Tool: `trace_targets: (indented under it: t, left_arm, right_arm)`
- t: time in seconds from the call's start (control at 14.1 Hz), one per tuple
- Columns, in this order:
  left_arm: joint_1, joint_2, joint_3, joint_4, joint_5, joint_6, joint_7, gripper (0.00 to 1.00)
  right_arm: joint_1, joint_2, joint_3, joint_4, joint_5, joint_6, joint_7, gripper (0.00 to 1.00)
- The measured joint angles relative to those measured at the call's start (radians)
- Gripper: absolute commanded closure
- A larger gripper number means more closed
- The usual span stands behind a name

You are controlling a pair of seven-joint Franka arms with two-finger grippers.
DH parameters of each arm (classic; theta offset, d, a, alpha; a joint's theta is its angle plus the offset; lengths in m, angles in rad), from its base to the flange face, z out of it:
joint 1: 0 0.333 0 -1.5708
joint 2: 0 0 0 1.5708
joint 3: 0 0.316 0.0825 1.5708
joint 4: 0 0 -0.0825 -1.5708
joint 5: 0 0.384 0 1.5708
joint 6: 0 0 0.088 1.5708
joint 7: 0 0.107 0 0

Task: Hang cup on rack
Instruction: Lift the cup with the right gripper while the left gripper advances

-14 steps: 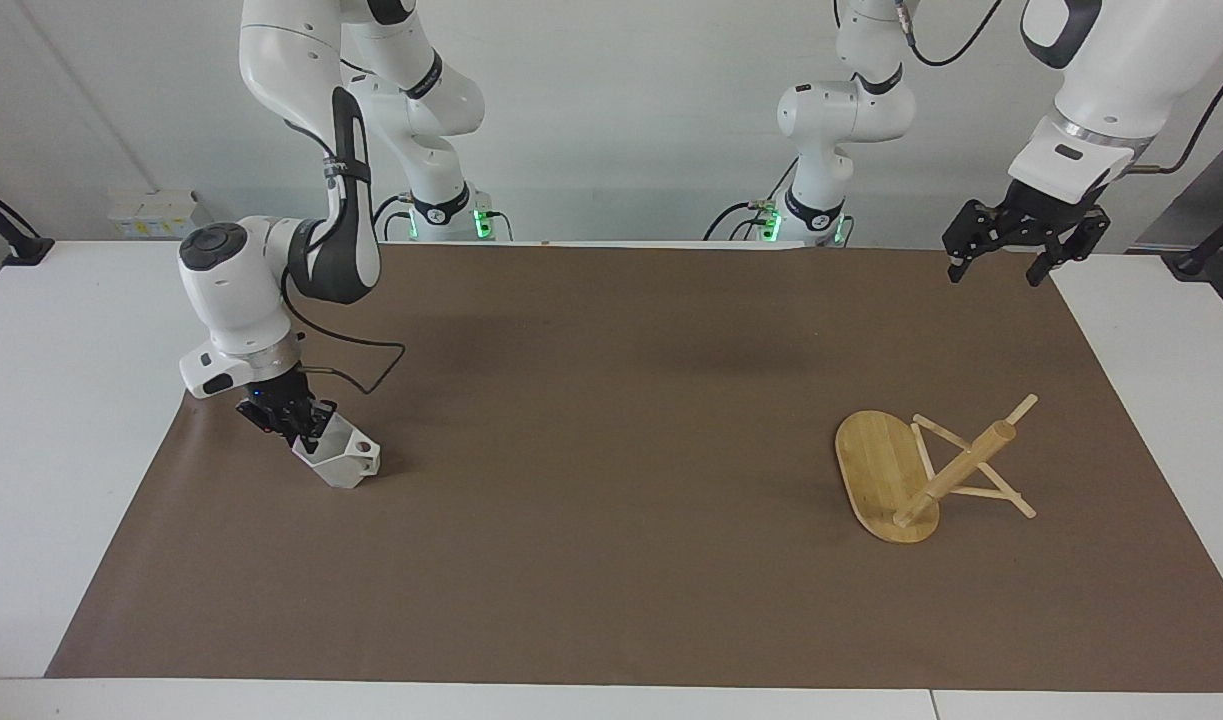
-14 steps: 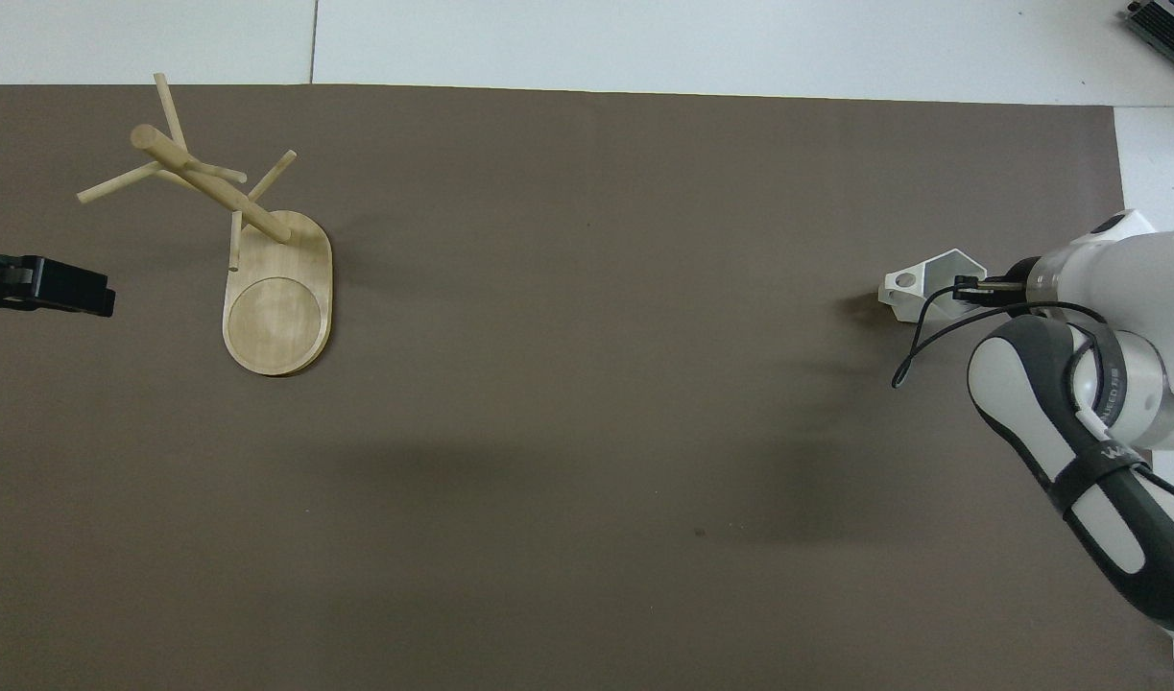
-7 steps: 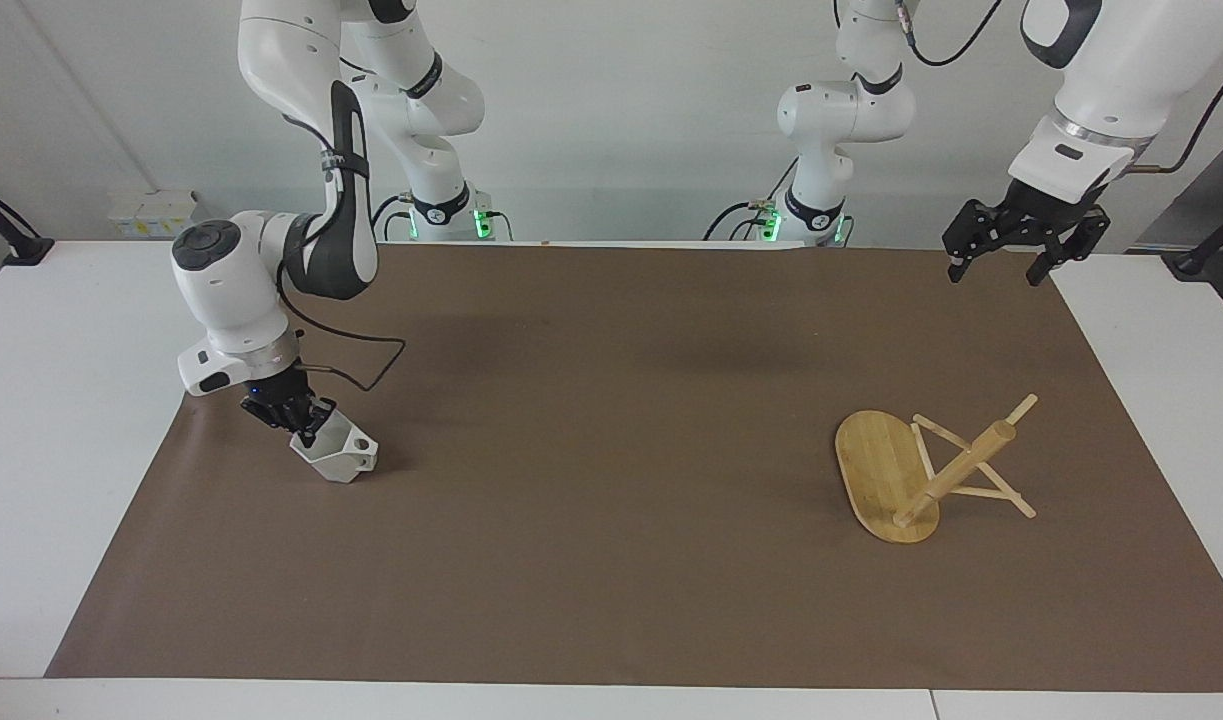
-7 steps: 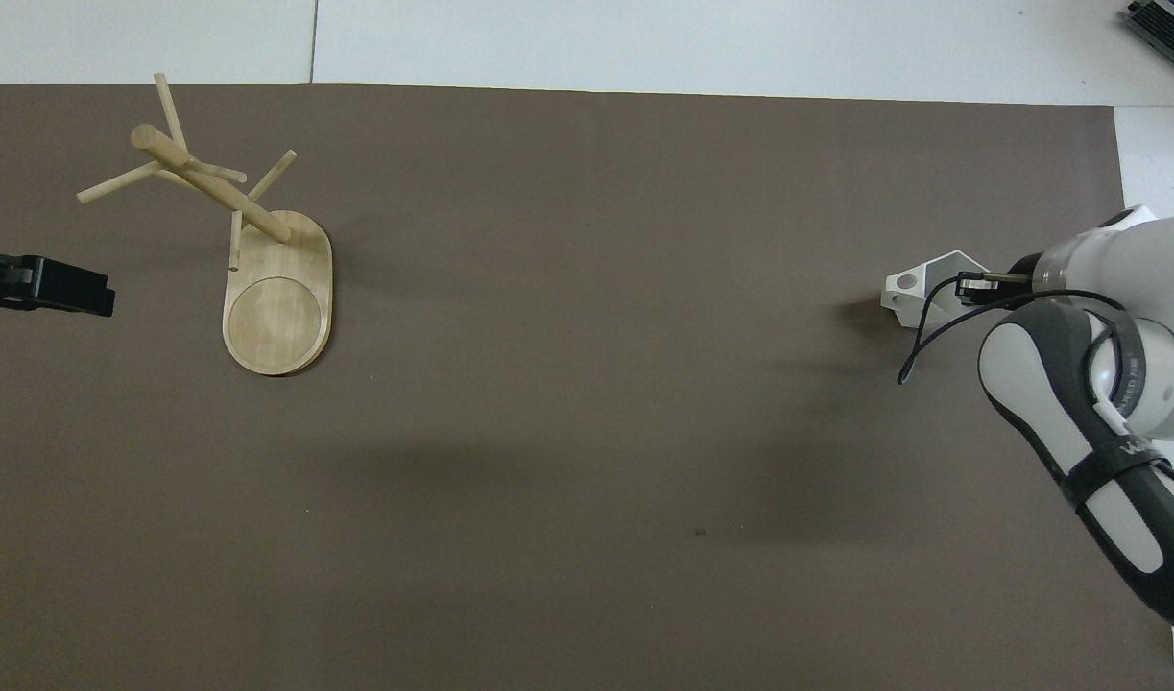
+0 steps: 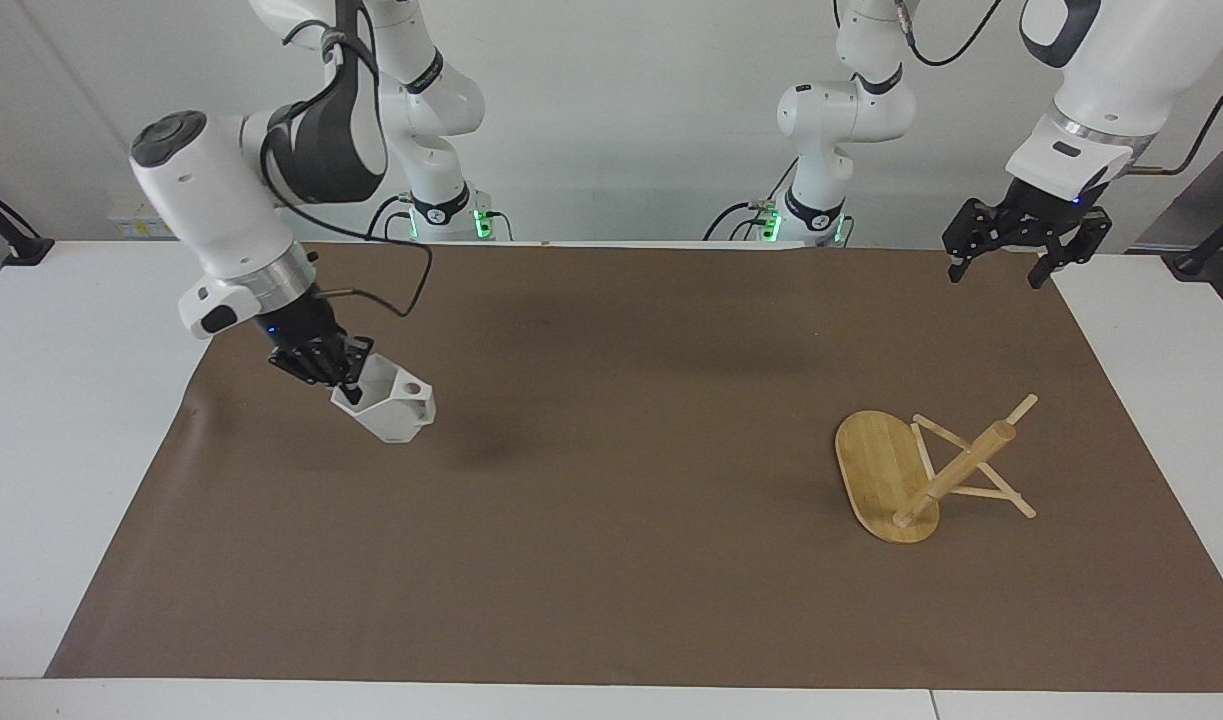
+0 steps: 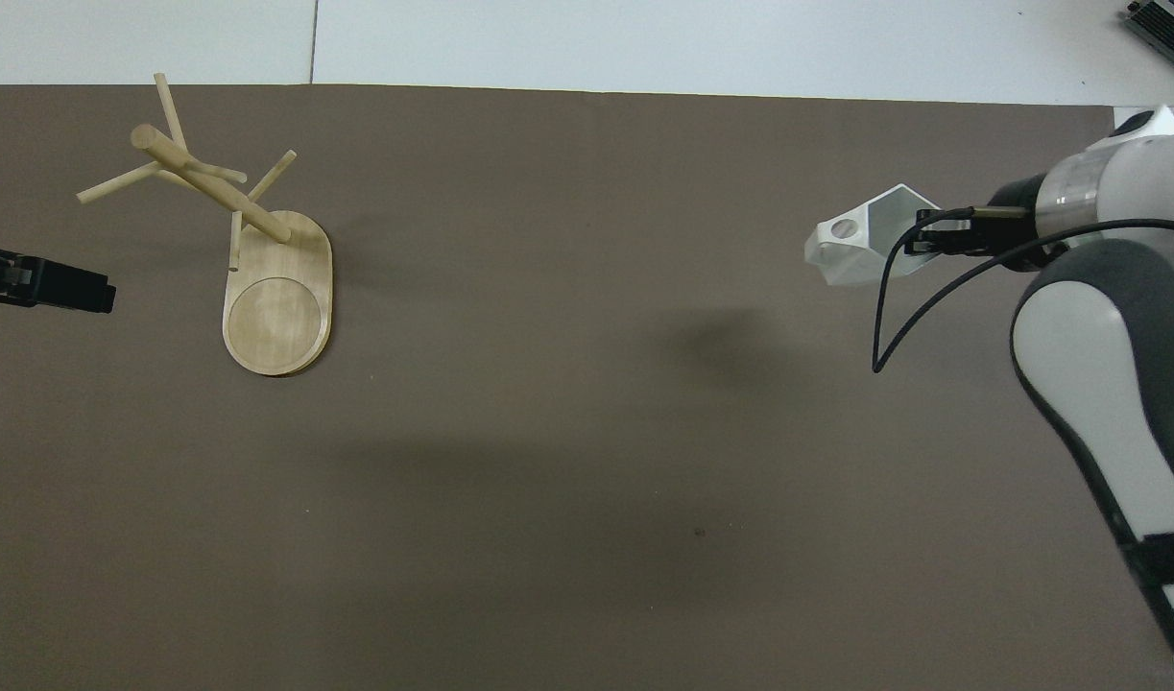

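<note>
The white faceted cup (image 5: 391, 404) (image 6: 857, 250) hangs tilted in the air over the brown mat at the right arm's end, its pierced handle turned toward the middle of the table. My right gripper (image 5: 343, 378) (image 6: 918, 242) is shut on the cup's rim wall. The bamboo rack (image 5: 926, 470) (image 6: 231, 240) stands upright on the mat toward the left arm's end, its oval base flat and its pegs slanting. My left gripper (image 5: 1001, 268) (image 6: 102, 293) waits open in the air over the mat's edge at its own end, apart from the rack.
The brown mat (image 5: 611, 560) covers most of the white table (image 5: 61, 420). Both arm bases stand at the robots' edge of the table. A dark device corner (image 6: 1167, 24) shows at the table's corner in the overhead view.
The right arm has lifted the cup off the mat and carried it up and toward the table's middle. The left gripper and the rack have not moved.
</note>
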Motion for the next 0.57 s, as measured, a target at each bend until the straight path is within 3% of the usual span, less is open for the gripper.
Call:
trace_targets:
  t: [0.21, 0.57]
  left_arm:
    - [0.001, -0.009, 0.003, -0.038, -0.058, 0.061, 0.138, 0.0]
    - [0.001, -0.046, 0.004, -0.141, -0.21, 0.177, 0.254, 0.0]
  right_arm:
    - [0.008, -0.016, 0.136, 0.049, 0.093, -0.008, 0.02, 1.0]
    - [0.01, -0.015, 0.223, 0.099, 0.436, -0.008, 0.018, 1.0]
